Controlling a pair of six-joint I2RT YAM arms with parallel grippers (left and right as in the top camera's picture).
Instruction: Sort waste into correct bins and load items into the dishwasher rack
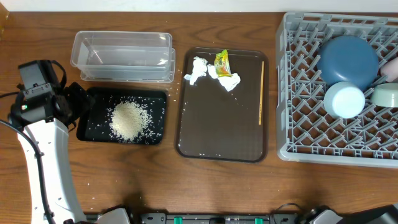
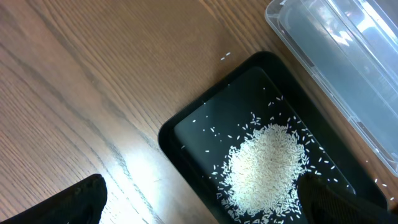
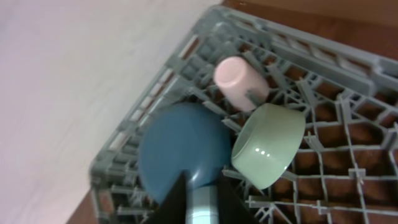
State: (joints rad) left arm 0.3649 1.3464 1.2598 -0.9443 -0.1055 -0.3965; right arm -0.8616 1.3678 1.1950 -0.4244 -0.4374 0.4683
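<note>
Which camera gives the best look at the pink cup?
The right wrist view: the pink cup shows almost whole, lying in the grey rack next to the mint-green bowl. The overhead view catches only a sliver of it at the right edge; the left wrist view misses it entirely.

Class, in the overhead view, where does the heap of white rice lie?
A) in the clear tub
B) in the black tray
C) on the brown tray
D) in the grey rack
B: the rice lies heaped inside the black tray, next to the clear tub.
</note>
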